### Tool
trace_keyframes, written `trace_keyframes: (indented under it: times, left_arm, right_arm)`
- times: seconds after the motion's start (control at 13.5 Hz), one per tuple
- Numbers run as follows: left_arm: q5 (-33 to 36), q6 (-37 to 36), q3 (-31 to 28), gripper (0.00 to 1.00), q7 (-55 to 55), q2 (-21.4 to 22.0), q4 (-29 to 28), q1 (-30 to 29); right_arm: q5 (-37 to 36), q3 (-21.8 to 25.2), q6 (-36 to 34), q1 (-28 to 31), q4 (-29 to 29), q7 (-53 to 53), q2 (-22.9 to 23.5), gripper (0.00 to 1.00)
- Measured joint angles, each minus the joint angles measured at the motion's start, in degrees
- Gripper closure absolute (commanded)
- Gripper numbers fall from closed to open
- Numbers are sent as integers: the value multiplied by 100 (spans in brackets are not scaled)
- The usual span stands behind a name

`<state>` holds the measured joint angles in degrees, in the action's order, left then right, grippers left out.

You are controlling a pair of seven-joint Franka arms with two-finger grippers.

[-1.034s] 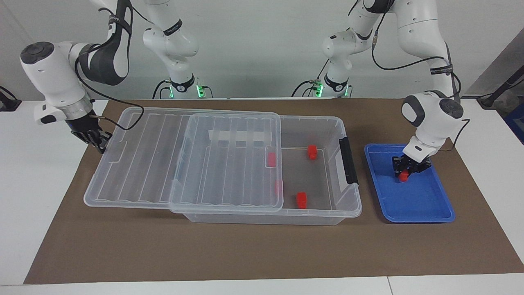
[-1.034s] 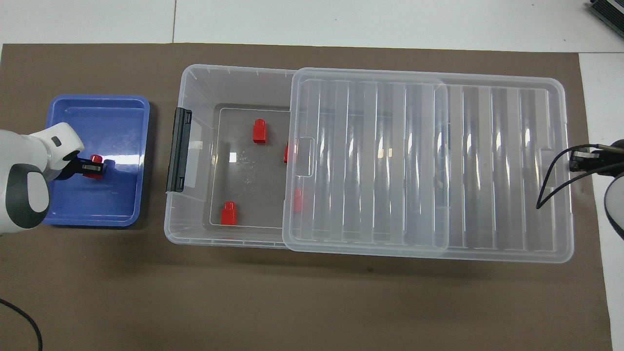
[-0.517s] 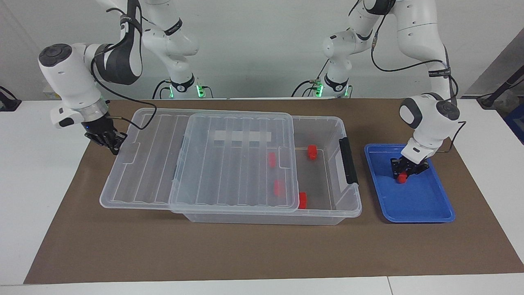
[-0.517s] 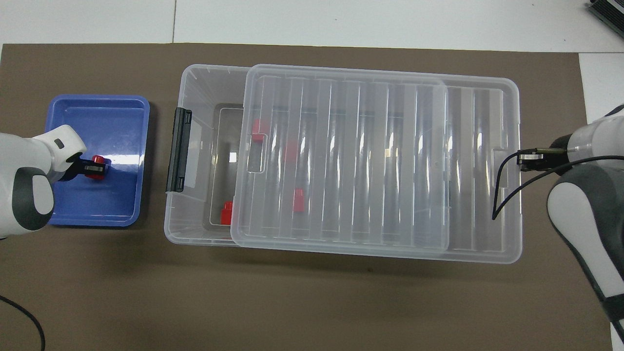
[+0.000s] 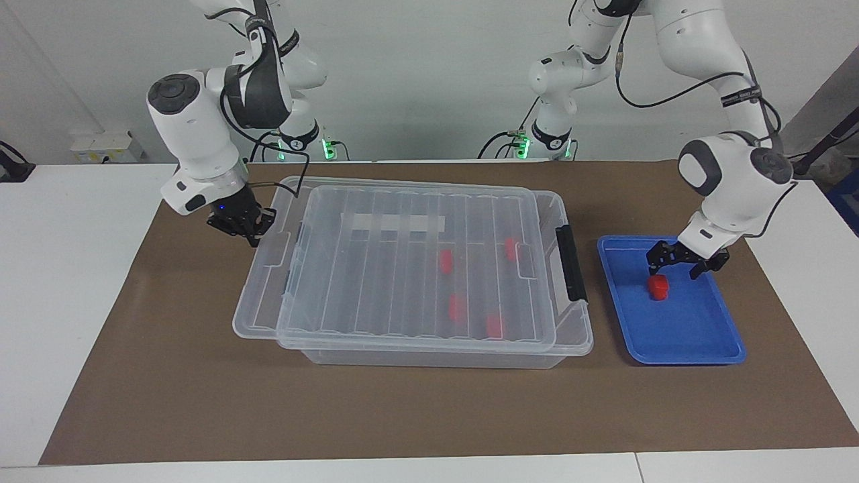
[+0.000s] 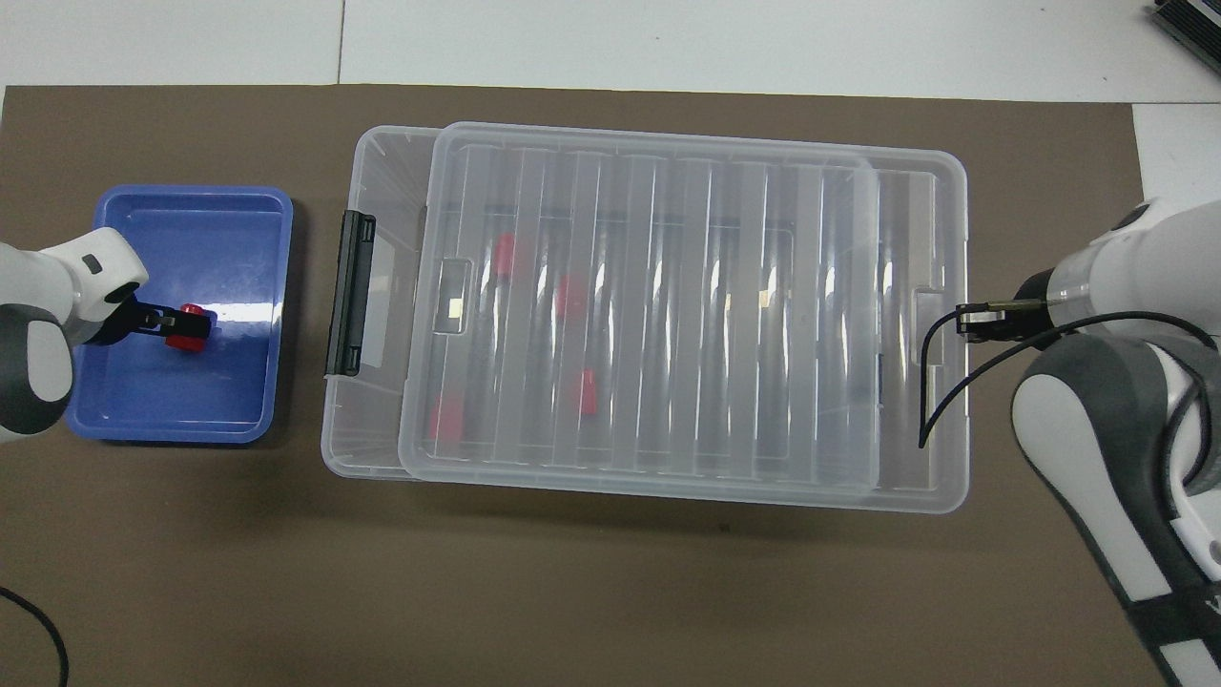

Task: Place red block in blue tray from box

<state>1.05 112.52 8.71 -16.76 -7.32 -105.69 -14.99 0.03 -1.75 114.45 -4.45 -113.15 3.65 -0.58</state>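
Brown matting (image 5: 201,402) covers the middle of the white desk (image 5: 67,282), and on it, as the largest thing, stands the clear plastic box (image 5: 436,349) with its ribbed lid (image 5: 416,268) lying on top, shifted toward the right arm's end so that it overhangs there and leaves a narrow strip of the box uncovered at the black latch handle (image 5: 570,263). A whitish tape strip (image 5: 392,222) shows through the lid on the side nearer the robots. Four red blocks (image 5: 458,306) lie inside the box, seen through the lid. Beside the box, toward the left arm's end, lies the smaller blue tray (image 5: 671,335). The red block (image 5: 658,286) rests on the tray's floor, in the half nearer the robots. The left claw (image 5: 686,263) hangs just over that block with its fingers spread apart and the block free between and below them. The right claw (image 5: 247,228) is at the overhanging edge of the lid at the right arm's end, its tips against the lid's rim; whether its fingers are apart or together I cannot tell.
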Motion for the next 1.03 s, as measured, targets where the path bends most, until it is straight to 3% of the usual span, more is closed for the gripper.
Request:
trace_keyframes:
  times: [0.22,0.52,0.89,1.03]
  left_arm:
    - [-1,-1071,32,0,514,542,411,422]
    - [-4,-1919,59,0,579,1231,447,663]
    - [-5,-2091,62,0,593,1363,329,1065]
    - [-5,-2200,-16,0,593,1363,547,1065]
  right_arm:
    - [1,-1,-3,-166,-1,0,-10,100]
    - [1,0,-3,-233,-1,0,-11,100]
    - [4,0,-3,-252,-1,0,-14,100]
    - [27,10,-3,-251,22,87,-50,100]
